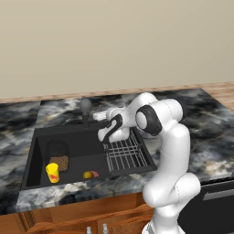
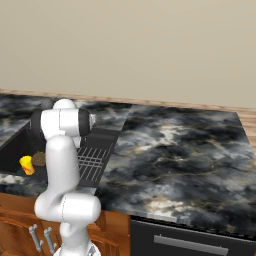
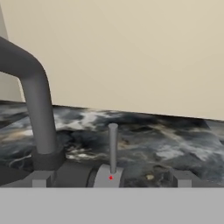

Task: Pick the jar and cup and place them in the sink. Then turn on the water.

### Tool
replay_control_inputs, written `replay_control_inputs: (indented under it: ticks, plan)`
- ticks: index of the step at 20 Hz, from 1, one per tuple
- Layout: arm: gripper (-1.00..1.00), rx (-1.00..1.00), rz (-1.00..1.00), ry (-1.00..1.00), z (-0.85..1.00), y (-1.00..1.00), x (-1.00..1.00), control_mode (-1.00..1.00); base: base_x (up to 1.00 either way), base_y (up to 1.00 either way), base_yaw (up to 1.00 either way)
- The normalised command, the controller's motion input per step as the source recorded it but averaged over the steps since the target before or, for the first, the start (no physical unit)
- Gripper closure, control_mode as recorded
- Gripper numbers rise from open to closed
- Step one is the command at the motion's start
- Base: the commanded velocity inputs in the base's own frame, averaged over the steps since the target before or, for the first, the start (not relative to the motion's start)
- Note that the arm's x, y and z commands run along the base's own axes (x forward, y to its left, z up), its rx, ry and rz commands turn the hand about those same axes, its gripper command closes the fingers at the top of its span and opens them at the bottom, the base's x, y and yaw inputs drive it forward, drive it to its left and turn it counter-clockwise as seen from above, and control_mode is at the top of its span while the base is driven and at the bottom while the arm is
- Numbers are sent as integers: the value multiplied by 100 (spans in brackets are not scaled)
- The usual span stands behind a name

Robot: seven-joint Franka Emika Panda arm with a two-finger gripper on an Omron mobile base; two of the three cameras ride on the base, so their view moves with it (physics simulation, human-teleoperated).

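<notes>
Jar (image 1: 58, 156) and cup (image 1: 53, 172) inside sink (image 1: 41, 137), cup just in front of jar; gripper (image 3: 111, 183) fingers apart, close before faucet lever (image 3: 113, 146) behind sink

No readable text, labels, brands or numbers anywhere. Red mark on side of cup (image 1: 52, 172), in front left corner of sink (image 1: 42, 137): plain blotch, no letters made out. Small red dot on base of faucet lever (image 3: 112, 154), at sink's back edge: dot alone, no writing.
</notes>
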Motion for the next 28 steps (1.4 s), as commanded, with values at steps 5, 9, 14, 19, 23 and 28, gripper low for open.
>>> replay_control_inputs:
  ticks: [5,9,14,19,23,28]
  plan:
    - [-100,3,0,-1,-7,0,3,-100,0,0,0]
    - [-100,3,0,-1,-6,0,7,-100,0,0,0]
    - [-100,5,0,-2,0,-1,14,-100,0,0,0]
    - [-100,4,0,-3,-4,0,17,-100,0,0,0]
    - [-100,3,0,-4,-14,0,14,-100,0,0,0]
    - [-100,1,0,-5,-19,0,6,-100,0,0,0]
